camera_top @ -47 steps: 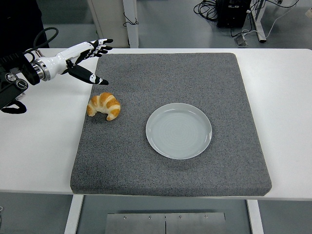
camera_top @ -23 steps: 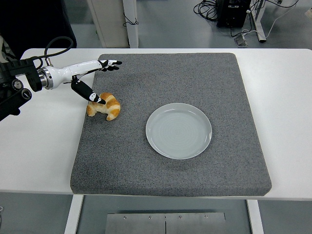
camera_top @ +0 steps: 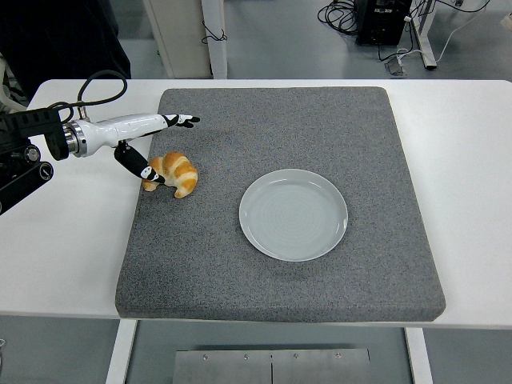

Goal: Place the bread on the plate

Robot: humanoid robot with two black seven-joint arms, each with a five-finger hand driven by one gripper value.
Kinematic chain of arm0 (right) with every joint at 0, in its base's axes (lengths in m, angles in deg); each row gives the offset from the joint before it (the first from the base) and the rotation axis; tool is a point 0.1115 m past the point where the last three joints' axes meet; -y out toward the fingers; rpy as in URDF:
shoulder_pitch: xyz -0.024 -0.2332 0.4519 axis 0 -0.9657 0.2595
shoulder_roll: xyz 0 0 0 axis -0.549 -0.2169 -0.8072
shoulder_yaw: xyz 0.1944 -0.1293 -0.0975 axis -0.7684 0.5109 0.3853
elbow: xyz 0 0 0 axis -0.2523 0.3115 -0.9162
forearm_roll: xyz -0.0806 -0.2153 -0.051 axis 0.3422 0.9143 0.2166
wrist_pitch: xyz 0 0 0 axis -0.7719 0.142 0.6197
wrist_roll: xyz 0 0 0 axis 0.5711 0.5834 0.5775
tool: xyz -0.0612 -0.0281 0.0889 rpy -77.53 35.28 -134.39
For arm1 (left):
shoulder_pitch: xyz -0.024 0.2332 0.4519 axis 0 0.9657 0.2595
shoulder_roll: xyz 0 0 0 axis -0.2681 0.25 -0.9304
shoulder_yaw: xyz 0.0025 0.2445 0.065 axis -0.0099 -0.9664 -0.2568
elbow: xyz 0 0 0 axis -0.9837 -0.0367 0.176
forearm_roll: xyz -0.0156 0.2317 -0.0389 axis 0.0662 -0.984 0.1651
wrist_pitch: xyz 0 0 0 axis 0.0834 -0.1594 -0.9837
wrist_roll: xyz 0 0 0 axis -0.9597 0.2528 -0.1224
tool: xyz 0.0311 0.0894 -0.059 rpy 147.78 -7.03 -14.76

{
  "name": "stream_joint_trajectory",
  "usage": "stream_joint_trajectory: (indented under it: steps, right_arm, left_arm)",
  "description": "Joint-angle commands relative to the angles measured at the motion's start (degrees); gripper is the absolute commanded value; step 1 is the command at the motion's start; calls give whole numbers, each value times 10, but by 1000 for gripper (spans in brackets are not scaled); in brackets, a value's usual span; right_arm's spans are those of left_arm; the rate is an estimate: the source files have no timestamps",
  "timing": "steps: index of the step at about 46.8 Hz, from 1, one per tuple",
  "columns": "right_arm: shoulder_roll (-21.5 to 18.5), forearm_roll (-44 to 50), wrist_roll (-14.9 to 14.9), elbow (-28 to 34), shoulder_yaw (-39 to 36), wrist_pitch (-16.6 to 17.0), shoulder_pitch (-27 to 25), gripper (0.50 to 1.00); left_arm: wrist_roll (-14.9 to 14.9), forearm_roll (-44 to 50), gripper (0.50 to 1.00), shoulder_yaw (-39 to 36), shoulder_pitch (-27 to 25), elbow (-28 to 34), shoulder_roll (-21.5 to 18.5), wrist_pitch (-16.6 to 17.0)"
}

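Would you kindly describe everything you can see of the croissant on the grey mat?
The golden-brown, crescent-shaped croissant has a ridged, glossy, baked-looking crust, darker on its ridges and paler at its tips. It lies flat on the grey textured mat near the mat's left edge, its curve arching away from the camera and both tips pointing toward the near side. It sits left of the round white plate, clear of it. The left hand hangs over it with its thumb at the croissant's left end; the long fingers extend above, not closed.
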Motion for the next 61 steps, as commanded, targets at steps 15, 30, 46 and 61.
stream_joint_trajectory:
  steps: [15, 30, 46, 61]
  right_arm:
    - [0, 0, 0, 0, 1, 0, 0, 1000]
    - [0, 0, 0, 0, 1, 0, 0, 1000]
    - [0, 0, 0, 0, 1, -1, 0, 1000]
    - [0, 0, 0, 0, 0, 0, 0, 1000]
  left_arm:
    - [0, 1, 965, -35, 0, 0, 5, 46]
    - [-1, 1, 952, -36, 4, 0, 8, 47]
    - [-3, -1, 902, -36, 16, -2, 16, 65]
    - [-3, -1, 851, -36, 18, -3, 21, 65]
